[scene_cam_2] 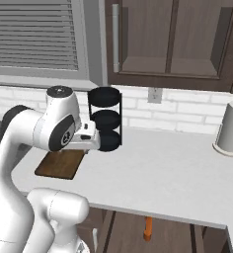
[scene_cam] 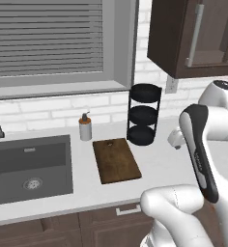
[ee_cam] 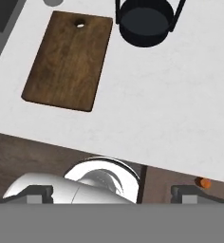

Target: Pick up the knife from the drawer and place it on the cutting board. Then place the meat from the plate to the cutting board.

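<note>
Hand view has the pincer [ee_cam: 111,192] spread open and empty above the desk's [ee_cam: 180,109] front edge, knife [scene_cam_2: 148,228] down in the open drawer [scene_cam_2: 133,232], cutting board [ee_cam: 69,59] bare, so reaching down could clip that edge.

White counter [scene_cam: 164,161]: cutting board [scene_cam: 116,160], black 3-tier rack [scene_cam: 144,115], soap dispenser [scene_cam: 85,127].

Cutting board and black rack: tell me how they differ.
The cutting board is brown wood; the black rack is black. The cutting board lies flat and rectangular; the black rack stands upright with three round tiers. Both sit on the white counter, close together.
</note>
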Robot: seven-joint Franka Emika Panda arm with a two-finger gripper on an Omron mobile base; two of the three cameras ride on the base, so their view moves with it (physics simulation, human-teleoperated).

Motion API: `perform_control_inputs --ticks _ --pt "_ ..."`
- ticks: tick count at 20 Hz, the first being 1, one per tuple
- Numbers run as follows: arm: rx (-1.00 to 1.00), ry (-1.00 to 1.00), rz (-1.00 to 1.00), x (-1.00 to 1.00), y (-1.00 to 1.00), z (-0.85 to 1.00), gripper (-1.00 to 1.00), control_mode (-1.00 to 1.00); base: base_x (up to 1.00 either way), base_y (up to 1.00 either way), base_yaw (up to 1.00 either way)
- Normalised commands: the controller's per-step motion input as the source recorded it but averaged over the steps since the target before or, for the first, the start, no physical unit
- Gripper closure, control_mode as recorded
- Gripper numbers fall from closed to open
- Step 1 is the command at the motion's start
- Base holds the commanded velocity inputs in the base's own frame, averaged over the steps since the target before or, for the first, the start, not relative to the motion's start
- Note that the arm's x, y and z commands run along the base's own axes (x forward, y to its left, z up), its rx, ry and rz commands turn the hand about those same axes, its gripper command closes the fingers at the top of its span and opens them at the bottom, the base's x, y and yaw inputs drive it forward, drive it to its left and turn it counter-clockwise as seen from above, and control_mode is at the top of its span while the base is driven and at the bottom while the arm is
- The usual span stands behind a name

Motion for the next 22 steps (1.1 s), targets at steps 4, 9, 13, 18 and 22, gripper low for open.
perform_control_inputs --ticks 4,9,13,18,22 --pt "0.0 0.0 0.0 0.0 0.0 0.0 -1.0 1.0 -0.19 0.06 -0.08" --pt "0.0 0.0 0.0 0.0 0.0 0.0 -1.0 1.0 -0.74 0.49 -0.29" --pt "0.0 0.0 0.0 0.0 0.0 0.0 -1.0 1.0 -0.79 0.53 -0.28" --pt "0.0 0.0 0.0 0.0 0.0 0.0 -1.0 1.0 -0.34 0.37 -0.35" --pt "0.0 0.0 0.0 0.0 0.0 0.0 -1.0 1.0 0.0 0.01 -0.43"
